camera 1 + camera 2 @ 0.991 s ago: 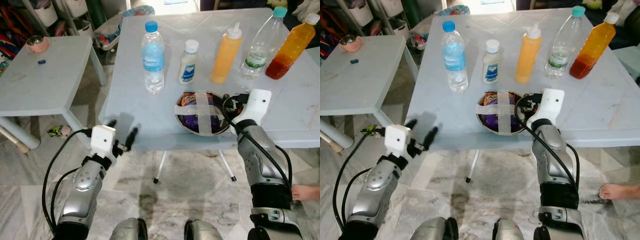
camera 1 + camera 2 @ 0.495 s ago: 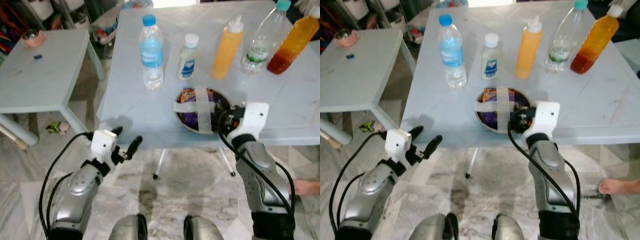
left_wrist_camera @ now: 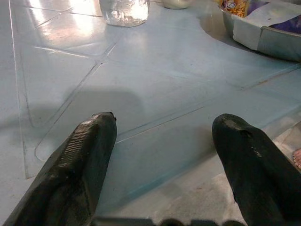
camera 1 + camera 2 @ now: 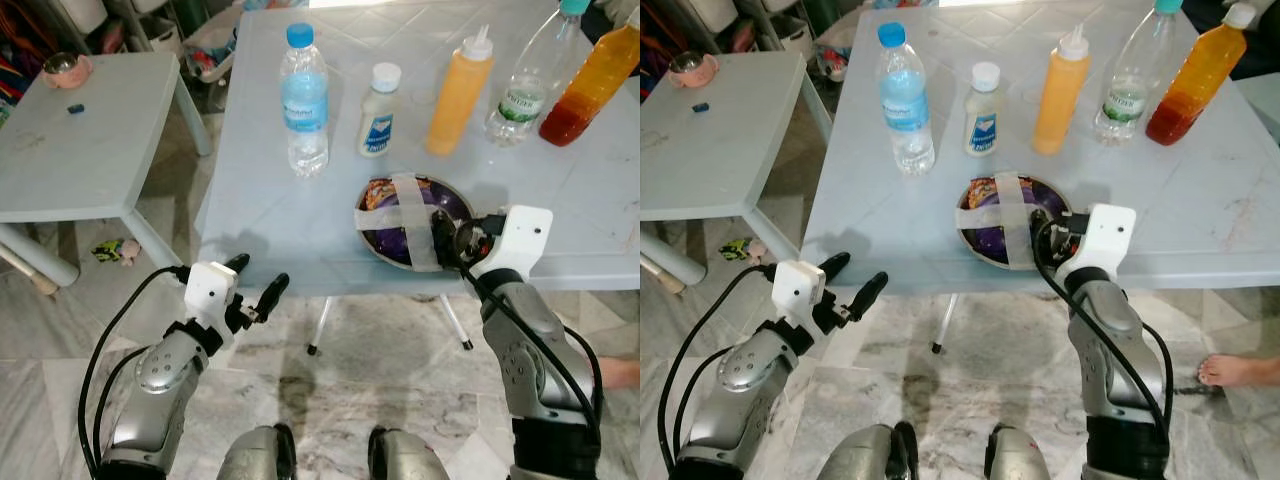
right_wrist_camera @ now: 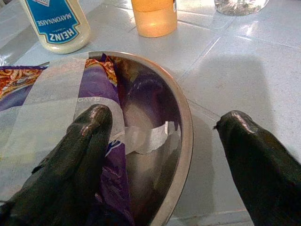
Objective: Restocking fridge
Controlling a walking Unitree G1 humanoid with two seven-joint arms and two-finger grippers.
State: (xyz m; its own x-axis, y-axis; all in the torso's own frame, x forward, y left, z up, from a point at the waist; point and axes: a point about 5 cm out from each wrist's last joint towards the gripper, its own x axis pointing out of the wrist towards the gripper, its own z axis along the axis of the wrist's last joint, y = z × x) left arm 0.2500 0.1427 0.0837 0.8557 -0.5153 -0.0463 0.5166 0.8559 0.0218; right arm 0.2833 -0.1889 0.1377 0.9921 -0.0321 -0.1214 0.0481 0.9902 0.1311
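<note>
Bottles line the pale blue table (image 4: pixel 270 215): a water bottle (image 4: pixel 305 100), a Heinz mayonnaise bottle (image 4: pixel 378 110), an orange squeeze bottle (image 4: pixel 455 90), a clear green-labelled bottle (image 4: pixel 520 85) and an orange juice bottle (image 4: pixel 595 75). Off the near left edge hovers the left gripper (image 4: pixel 255 290), fingers spread on nothing. Near the front edge sits a taped metal bowl (image 5: pixel 181 136) of purple packets; the right gripper (image 5: pixel 164 136) straddles its rim, fingers spread, one inside and one outside.

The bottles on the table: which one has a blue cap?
The water bottle at the left end of the row, beside the mayonnaise bottle. It is clear with a blue label; the others have white or teal caps.
</note>
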